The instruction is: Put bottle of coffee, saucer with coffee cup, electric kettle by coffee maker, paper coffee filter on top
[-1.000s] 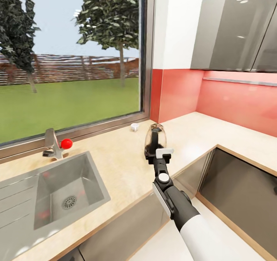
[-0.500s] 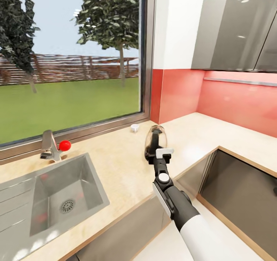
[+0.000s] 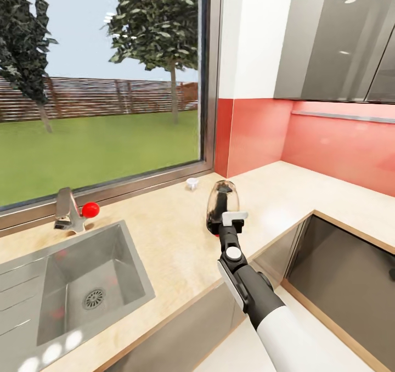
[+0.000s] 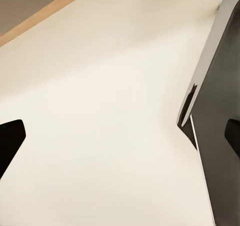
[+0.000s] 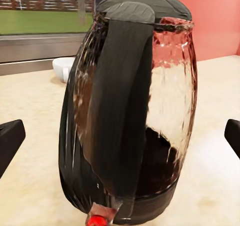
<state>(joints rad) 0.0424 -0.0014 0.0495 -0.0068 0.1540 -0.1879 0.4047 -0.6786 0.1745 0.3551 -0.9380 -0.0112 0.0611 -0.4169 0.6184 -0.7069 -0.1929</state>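
The electric kettle (image 3: pixel 222 206), clear glass with a black handle, lid and base, stands upright on the beige countertop (image 3: pixel 170 235) near the inner corner. My right gripper (image 3: pixel 221 228) is just in front of its handle. In the right wrist view the kettle (image 5: pixel 135 106) looms close, its handle facing the camera, and the right gripper (image 5: pixel 120 138) is open with its fingertips (image 5: pixel 10 141) spread wider than the kettle's body. A small white cup (image 3: pixel 191 182) sits by the window sill behind it. My left gripper (image 4: pixel 120 136) hangs open over pale floor, holding nothing.
A steel sink (image 3: pixel 82 284) with a faucet (image 3: pixel 67 210) and red knob (image 3: pixel 90 209) lies left of the kettle. Grey upper cabinets (image 3: pixel 340 43) hang over the red backsplash (image 3: pixel 329 141). Dark cabinet fronts (image 3: pixel 345 273) line the counter's right leg.
The camera has shifted a little, so the sink and faucet sit further left in the picture. My right arm has come slightly closer to the kettle.
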